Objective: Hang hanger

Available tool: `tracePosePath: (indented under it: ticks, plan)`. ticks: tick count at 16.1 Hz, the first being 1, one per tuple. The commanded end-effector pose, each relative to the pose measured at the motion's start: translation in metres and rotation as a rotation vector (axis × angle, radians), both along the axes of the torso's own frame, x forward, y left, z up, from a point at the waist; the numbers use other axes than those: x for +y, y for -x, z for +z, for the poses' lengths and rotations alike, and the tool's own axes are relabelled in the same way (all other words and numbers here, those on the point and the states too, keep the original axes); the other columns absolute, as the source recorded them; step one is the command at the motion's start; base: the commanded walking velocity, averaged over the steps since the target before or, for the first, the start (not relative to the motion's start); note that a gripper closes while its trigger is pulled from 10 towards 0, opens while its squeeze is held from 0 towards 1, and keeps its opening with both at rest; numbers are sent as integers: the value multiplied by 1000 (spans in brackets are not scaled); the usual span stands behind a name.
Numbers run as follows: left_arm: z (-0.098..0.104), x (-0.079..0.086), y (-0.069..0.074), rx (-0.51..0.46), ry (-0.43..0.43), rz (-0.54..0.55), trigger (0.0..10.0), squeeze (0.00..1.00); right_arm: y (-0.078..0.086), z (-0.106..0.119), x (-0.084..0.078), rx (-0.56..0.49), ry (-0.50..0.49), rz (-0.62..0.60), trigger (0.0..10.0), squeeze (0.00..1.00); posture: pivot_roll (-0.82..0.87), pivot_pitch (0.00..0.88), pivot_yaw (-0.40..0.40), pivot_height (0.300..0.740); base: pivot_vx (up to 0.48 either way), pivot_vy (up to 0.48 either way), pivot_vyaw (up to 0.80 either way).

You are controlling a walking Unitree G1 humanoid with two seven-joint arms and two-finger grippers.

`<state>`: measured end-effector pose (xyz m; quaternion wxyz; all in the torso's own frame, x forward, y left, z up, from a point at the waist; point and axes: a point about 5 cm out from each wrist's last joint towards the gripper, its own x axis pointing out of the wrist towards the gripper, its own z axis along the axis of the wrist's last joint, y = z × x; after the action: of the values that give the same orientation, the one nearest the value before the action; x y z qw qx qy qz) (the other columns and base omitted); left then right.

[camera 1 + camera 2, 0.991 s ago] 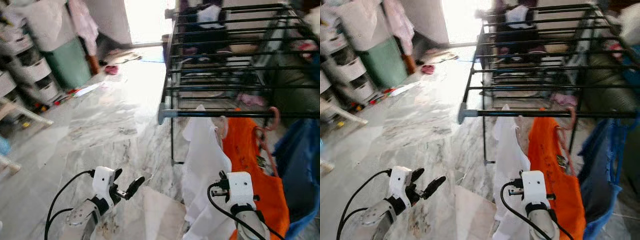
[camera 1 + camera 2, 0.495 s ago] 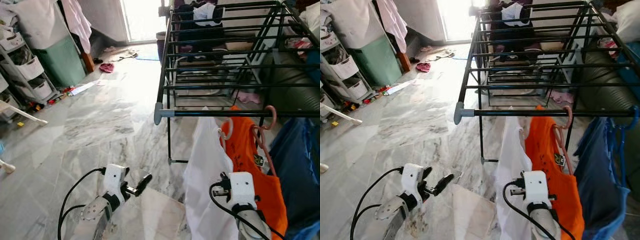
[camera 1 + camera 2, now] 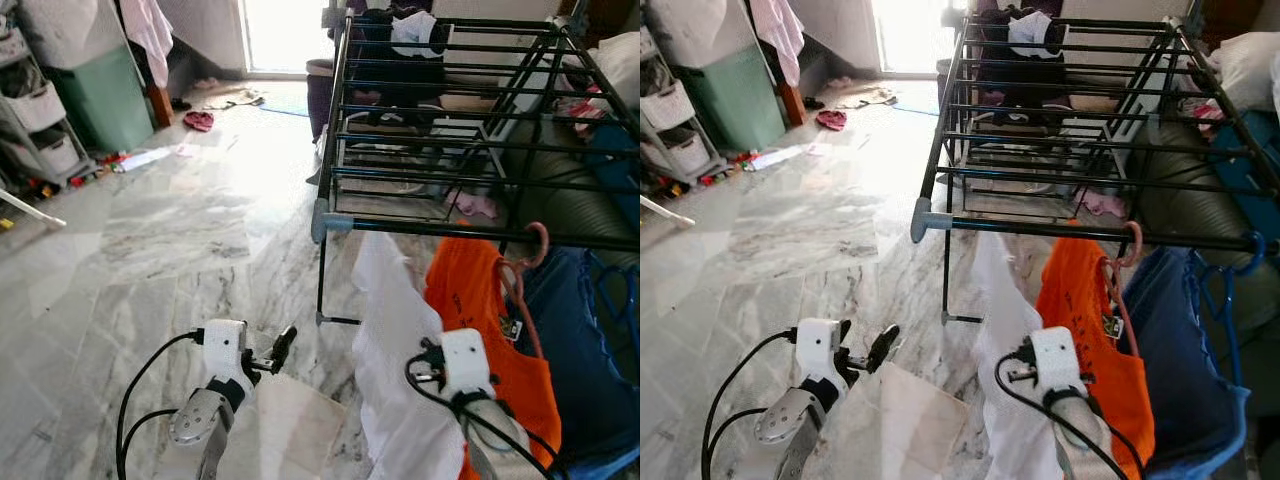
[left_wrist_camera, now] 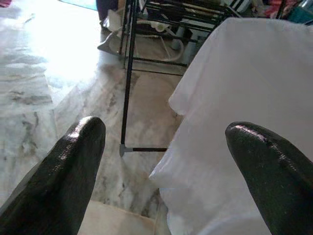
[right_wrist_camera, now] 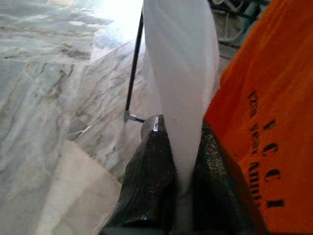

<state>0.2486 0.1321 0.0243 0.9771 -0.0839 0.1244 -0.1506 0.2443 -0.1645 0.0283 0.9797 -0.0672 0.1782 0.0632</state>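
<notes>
The white garment [image 3: 405, 340] hangs below the front bar of the black rack [image 3: 470, 225], just beside an orange shirt [image 3: 485, 320] on a pink hanger [image 3: 535, 245]. The right claw [image 5: 182, 161] is clamped on a fold of the white cloth, low beneath the bar. The left claw [image 3: 280, 352] hovers over the marble floor [image 3: 170, 230] with fingers [image 4: 73, 166] apart, holding nothing

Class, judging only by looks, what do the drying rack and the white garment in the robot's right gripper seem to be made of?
Drying rack: probably metal tubing with a black painted finish; thin, straight, faintly glossy bars. White garment: thin woven fabric, matte; it hangs in soft folds, pinched in the right gripper.
</notes>
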Motion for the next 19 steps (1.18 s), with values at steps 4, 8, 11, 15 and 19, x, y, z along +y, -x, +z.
tracePosePath:
  ticks: [4, 8, 11, 15, 19]
  plan:
    - [-2, 1, 7, 55, -81, 6, 10000, 0, -7, -5, -2, 48, -91, -63, 10000, 0, -152, 0, -19, 740, 0, 0, 0]
    - [1, 4, 9, 72, -87, 1, 10000, 0, -3, -12, -9, 89, -131, -137, 10000, 0, -159, 0, 1, 740, 0, 0, 0]
    - [3, 3, 6, 87, -84, -11, 10000, 0, -2, -14, -11, 102, -140, -157, 10000, 0, -167, 0, 7, 740, 0, 0, 0]
    - [4, 2, 7, 102, -80, -18, 10000, 0, -2, -13, -13, 106, -145, -166, 10000, 0, -171, 0, 7, 740, -284, 0, 0]
    - [3, 1, 7, 115, -77, -26, 10000, 0, -1, -14, -14, 109, -150, -179, 10000, 0, -177, 0, 11, 740, -355, 0, 0]
